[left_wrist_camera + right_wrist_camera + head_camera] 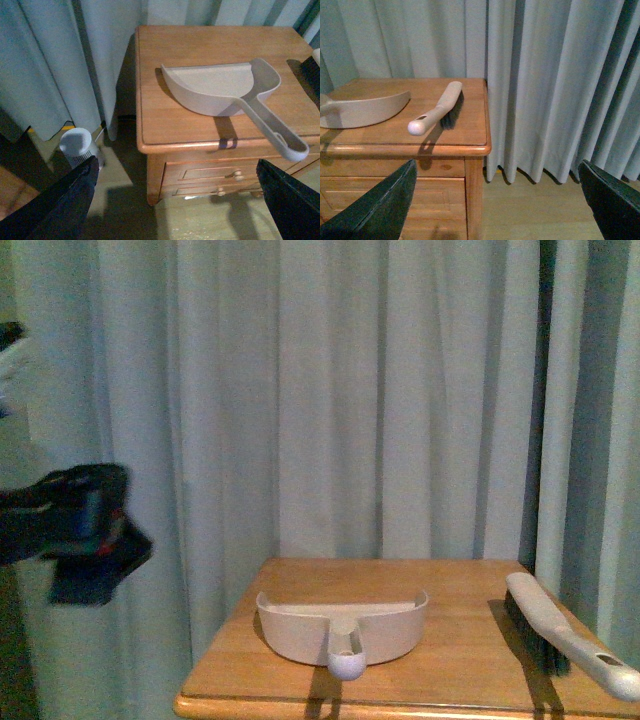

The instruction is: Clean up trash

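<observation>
No crumpled white wad of trash shows in any view. The pale pinkish-white dustpan (342, 625) lies on the wooden cabinet top (460, 640), its handle pointing toward me; it also shows in the left wrist view (220, 90). A pale hand brush (560, 635) with dark bristles lies at the cabinet top's right edge and shows in the right wrist view (437, 109). My left gripper (176, 167) is open and empty, held off the cabinet's left front, above the floor; it shows dark at the far left of the front view (85, 535). My right gripper (497, 167) is open and empty, off the cabinet's right front corner.
Grey-green curtains (380, 390) hang close behind and beside the cabinet. Drawers with small knobs (237, 175) face me. A small white ribbed cylinder (77, 146) stands on the floor left of the cabinet. Bare wooden floor (540, 210) lies to the cabinet's right.
</observation>
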You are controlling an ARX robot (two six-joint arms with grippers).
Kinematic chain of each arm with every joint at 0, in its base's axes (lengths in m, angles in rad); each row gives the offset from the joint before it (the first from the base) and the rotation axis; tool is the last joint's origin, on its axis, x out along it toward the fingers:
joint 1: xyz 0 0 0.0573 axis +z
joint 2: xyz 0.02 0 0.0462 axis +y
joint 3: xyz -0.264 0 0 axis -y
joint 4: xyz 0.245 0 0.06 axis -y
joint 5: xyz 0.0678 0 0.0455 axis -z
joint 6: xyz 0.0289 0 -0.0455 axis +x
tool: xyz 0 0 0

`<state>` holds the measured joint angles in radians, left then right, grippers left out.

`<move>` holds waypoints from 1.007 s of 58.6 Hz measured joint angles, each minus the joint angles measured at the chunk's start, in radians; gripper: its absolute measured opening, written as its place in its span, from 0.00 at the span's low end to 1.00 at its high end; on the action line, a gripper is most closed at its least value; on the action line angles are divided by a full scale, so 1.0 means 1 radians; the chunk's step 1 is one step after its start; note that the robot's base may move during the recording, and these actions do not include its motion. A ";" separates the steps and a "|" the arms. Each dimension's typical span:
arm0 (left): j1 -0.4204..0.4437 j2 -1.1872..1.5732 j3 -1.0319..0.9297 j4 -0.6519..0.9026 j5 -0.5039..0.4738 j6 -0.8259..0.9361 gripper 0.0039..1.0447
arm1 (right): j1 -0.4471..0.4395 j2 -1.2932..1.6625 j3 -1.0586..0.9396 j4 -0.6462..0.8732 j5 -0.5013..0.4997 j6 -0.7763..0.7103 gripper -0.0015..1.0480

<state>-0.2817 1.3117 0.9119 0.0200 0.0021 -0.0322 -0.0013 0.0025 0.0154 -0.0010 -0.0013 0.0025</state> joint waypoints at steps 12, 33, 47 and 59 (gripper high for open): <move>-0.125 0.320 0.322 -0.119 -0.103 -0.027 0.93 | 0.000 0.000 0.000 0.000 0.000 0.000 0.93; -0.224 0.597 0.616 -0.250 -0.159 -0.106 0.93 | 0.000 0.000 0.000 0.000 0.000 0.000 0.93; -0.251 0.680 0.660 -0.271 -0.180 -0.116 0.93 | 0.000 0.000 0.000 0.000 0.000 0.000 0.93; -0.263 0.722 0.661 -0.275 -0.192 -0.118 0.93 | 0.000 0.000 0.000 0.000 0.000 0.000 0.93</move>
<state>-0.5449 2.0338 1.5726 -0.2550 -0.1898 -0.1505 -0.0013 0.0025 0.0154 -0.0010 -0.0013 0.0025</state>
